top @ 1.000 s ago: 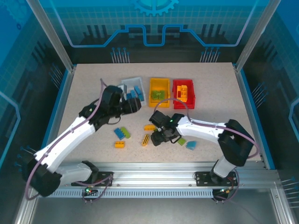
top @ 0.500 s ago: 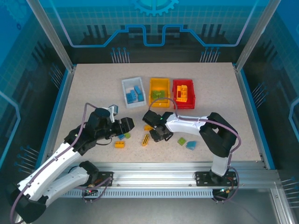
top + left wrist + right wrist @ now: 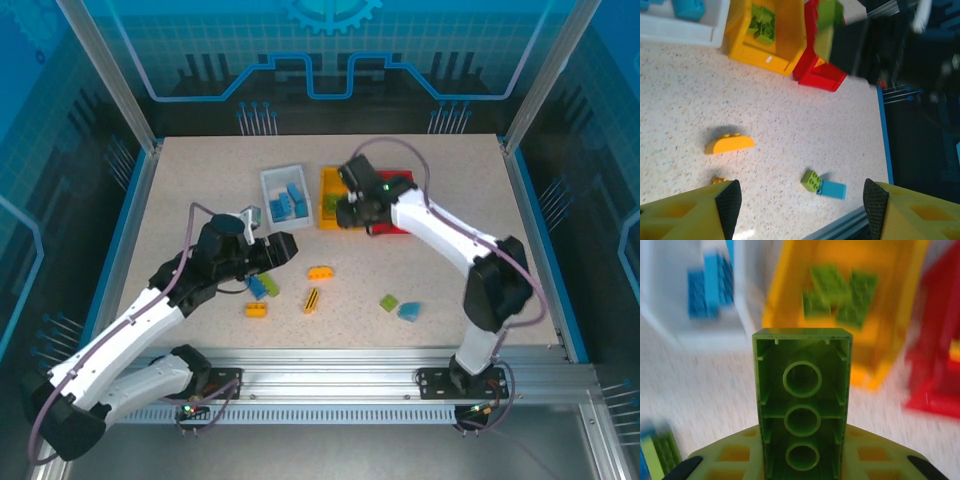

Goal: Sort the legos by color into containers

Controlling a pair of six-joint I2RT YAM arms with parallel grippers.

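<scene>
My right gripper is shut on a long green lego, seen from its hollow underside, just in front of the yellow-orange container, which holds green legos. The white container holds blue legos. The red container is partly behind the right arm. My left gripper hangs open and empty over the table, its fingertips wide apart. Below it lie a curved orange lego, a green lego and a blue lego.
More loose legos lie left of centre: a blue one beside a green one, an orange one and a yellow striped one. The table's blue rim runs close on the right.
My right gripper shut on the green lego at the table's middle and carried it up to the yellow-orange container. My left arm drew back from the white container to the table's left-centre.
</scene>
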